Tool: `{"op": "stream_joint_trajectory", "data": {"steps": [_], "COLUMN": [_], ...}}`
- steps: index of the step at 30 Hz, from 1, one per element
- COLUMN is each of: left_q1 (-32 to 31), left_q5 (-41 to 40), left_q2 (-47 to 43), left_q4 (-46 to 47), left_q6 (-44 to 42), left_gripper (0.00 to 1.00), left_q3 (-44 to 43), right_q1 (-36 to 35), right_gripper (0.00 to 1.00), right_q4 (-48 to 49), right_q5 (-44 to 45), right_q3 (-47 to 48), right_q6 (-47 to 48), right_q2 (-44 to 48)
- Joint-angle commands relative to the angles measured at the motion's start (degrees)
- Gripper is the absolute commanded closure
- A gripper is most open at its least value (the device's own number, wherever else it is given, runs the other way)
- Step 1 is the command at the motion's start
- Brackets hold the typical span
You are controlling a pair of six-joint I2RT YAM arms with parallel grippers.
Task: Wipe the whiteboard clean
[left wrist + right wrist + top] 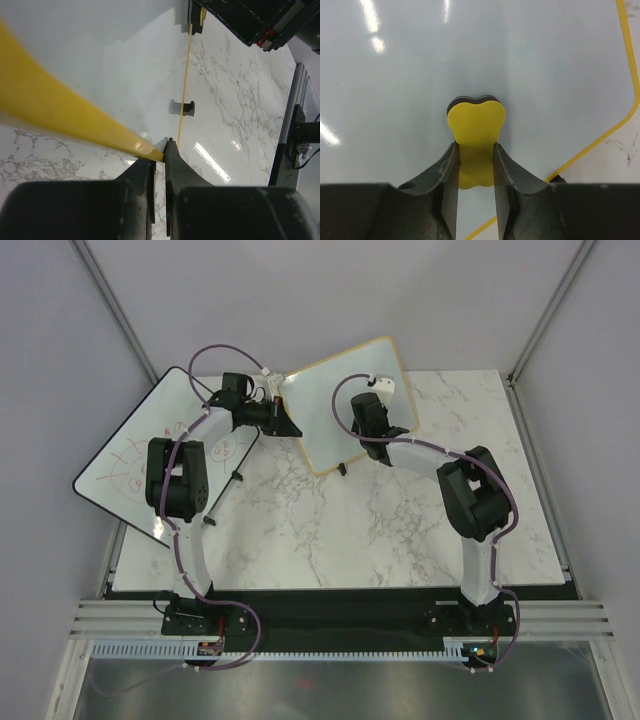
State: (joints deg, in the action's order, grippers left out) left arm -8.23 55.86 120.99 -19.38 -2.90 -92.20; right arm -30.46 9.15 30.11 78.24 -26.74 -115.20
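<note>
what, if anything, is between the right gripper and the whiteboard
Only the yellow eraser that the right gripper holds; its pad appears to sit on the whiteboard. Nothing else visible is in the way.

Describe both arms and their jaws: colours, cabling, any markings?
Left arm and right arm match: white links, bulky black joint housings, black wrists. A purple cable loops along each. Jaws are dark grey, curved, tapering to thin tips. No markings legible.
</note>
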Motion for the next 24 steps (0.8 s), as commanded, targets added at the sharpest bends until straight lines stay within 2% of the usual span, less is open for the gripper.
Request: {"op": "stream_joint_trajectory", "data": {"steps": [1, 7, 10, 13, 17, 24], "left_q1": [-1.44, -1.44, -1.44, -1.44, -1.44, -1.44], "left_q5": [-0.57, -0.66, -0.75, -0.75, -0.66, -0.92], "left_q2": [-2.25, -2.69, -2.51, -2.34, -2.34, -2.16], "left_q4": [2.5, 2.41, 2.24, 2.15, 2.06, 2.15], "left_q6": [-8.97, -9.5, -9.41, -9.41, -9.41, -9.76], "left_gripper": [0.98, 0.98, 0.98, 0.98, 0.98, 0.98], "left_q3": [-0.52, -0.17, -0.52, -0.61, -0.7, -0.52], "right_q1": [0.92, 7.94, 8.84, 9.1, 9.45, 9.63], "right_gripper": [1.0, 1.0, 1.0, 1.0, 1.0, 1.0], "right_q4": [-5.1, -7.21, -8.97, -8.97, -8.97, -5.55], "right_q5": [-5.85, -11.98, -14.28, -13.59, -13.06, -14.11], "right_q3": [6.63, 21.13, 27.9, 30.57, 26.28, 3.9], "right_q6": [1.86, 2.57, 3.01, 2.58, -0.76, -7.62], "right_q2": [-3.98, -9.06, -11.97, -12.86, -12.25, -8.12]}}
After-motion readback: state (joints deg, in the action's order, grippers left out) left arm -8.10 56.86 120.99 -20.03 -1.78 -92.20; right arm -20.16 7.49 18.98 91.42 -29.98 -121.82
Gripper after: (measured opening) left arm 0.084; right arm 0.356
